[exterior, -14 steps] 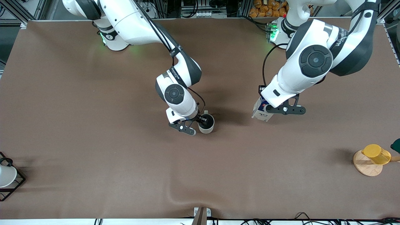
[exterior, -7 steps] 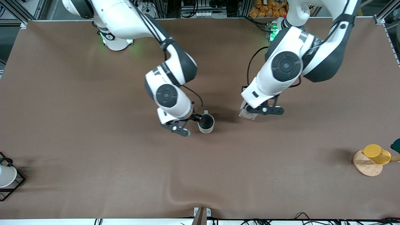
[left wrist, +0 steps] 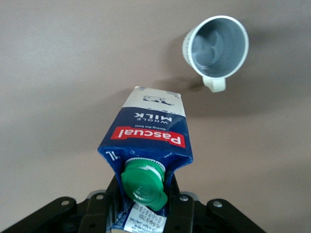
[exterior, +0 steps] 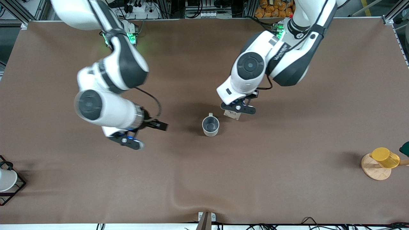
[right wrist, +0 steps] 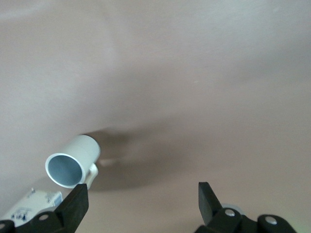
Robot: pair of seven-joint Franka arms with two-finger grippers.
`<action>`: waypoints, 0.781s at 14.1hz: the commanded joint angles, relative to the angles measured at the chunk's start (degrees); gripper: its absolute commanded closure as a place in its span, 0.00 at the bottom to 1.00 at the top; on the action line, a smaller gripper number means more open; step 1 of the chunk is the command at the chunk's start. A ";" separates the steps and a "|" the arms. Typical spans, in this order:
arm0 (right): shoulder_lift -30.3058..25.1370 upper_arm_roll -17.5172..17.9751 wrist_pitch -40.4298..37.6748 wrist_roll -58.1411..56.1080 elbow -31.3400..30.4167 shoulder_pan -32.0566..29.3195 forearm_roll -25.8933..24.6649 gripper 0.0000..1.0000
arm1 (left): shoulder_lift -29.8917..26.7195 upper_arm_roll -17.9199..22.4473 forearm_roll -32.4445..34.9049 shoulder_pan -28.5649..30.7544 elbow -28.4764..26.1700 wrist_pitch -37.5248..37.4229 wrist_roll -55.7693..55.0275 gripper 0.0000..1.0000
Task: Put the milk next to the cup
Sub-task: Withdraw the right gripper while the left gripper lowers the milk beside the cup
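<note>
The left gripper (exterior: 238, 109) was clamped on the milk (exterior: 232, 114), holding it by its gabled top just above the table (exterior: 287, 159), beside the cup (exterior: 210, 126) toward the left arm's end. From the front only a pale sliver of the carton showed under the wrist. The left wrist view gave much more: the milk (left wrist: 148, 145) hung tilted, its green screw cap (left wrist: 144, 183) close to the camera between the black jaws, the red band and the blue and white panels below it, and its base hanging clear above the brown surface. Whether the base touched the table could not be told from either view. In that same view the cup (left wrist: 215, 47) stood apart from the carton, its grey inside open to the camera and its small handle turned toward the milk.

The right gripper (exterior: 140, 132) stood wide and empty over bare table toward the right arm's end, well apart from the cup. The right wrist view showed its two dark fingers (right wrist: 75, 206) spread with nothing between them, the cup (right wrist: 74, 162) upright past one fingertip, and a corner of the milk (right wrist: 34, 204) at the frame's edge.

Only the front view took in the table's ends: a yellow cup (exterior: 385, 157) on a wooden stand (exterior: 374, 171) at the left arm's end, and a white cup (exterior: 7, 179) in a black wire rack (exterior: 12, 190) at the right arm's end.
</note>
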 commanded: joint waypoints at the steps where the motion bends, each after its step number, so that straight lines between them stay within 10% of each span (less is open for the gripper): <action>1: -3.57 0.76 -2.73 -6.69 -1.50 -3.72 -1.46 0.00 | 2.04 0.30 -0.35 -0.50 1.69 2.02 0.40 0.62; 11: -9.12 0.85 -11.71 -32.36 -1.68 -17.61 -6.57 0.00 | 6.17 0.48 2.19 -3.40 1.78 9.15 2.25 0.62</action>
